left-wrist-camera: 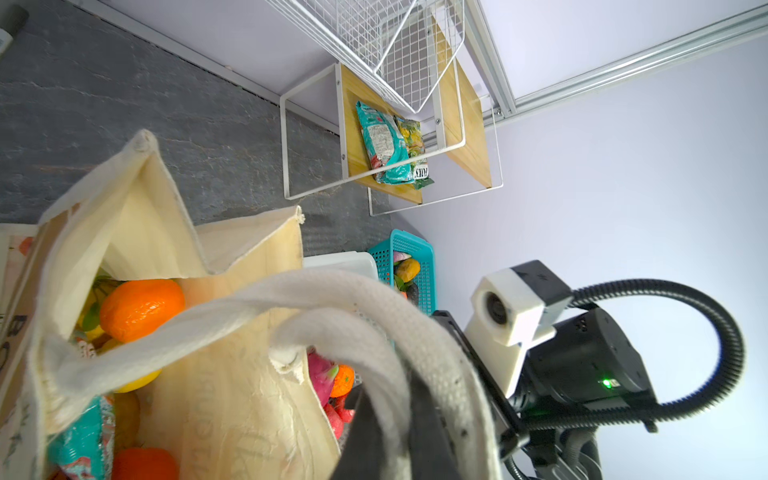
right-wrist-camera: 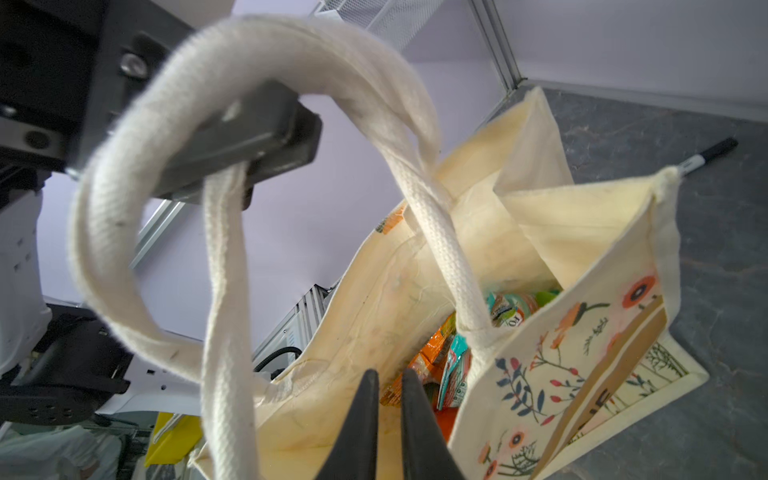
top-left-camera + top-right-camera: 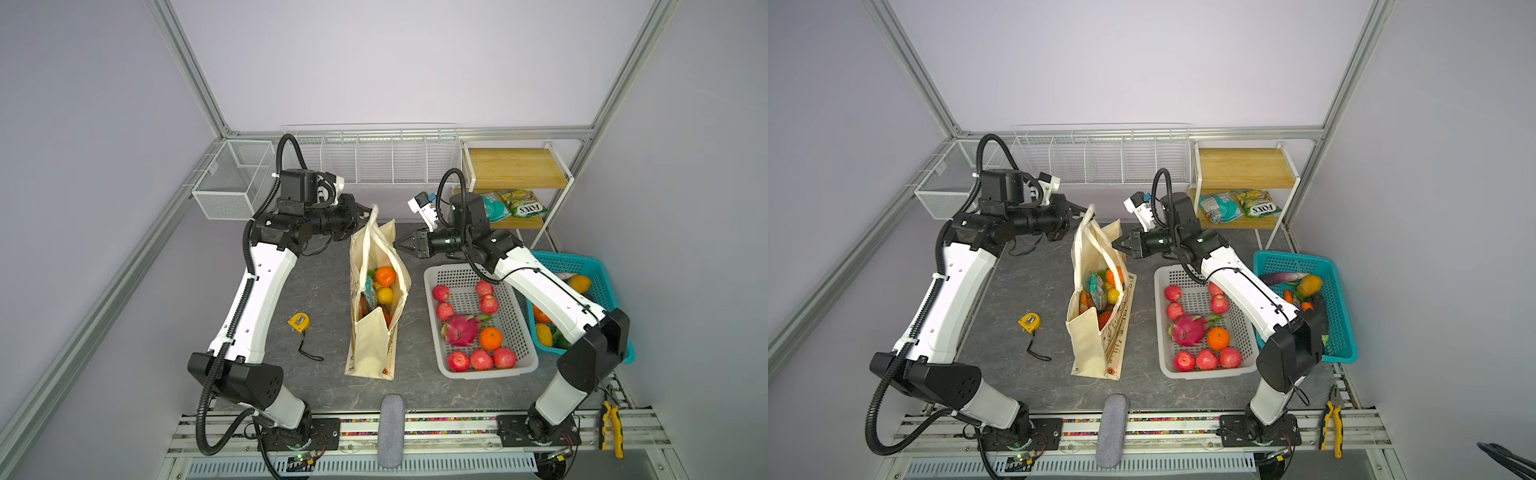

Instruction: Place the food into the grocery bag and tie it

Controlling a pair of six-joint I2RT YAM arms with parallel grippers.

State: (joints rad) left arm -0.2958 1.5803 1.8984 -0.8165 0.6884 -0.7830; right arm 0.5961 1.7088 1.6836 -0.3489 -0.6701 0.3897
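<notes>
Found right gripper [image 2: 389, 374] nearly closed and empty, tips at bag [image 3: 376, 345] rim, food [image 3: 385, 276] below it inside. Saw handles [image 2: 224, 249] just ahead and above, long axis running up from rim to left gripper [image 3: 365, 214], clenched on them beyond. Judged right gripper nearer the hanging rope for tying. Noted bag upright on worktop [image 3: 316, 291].

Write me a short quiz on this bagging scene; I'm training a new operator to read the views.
1. True or false: the left claw grips the rope handles of the grocery bag.
2. Where is the dragon fruit? A) in the white basket B) in the grocery bag C) in the left claw.
3. Fill in: two snack packets lie on the wooden ____.
Key: 1 true; 2 A; 3 shelf.
</notes>
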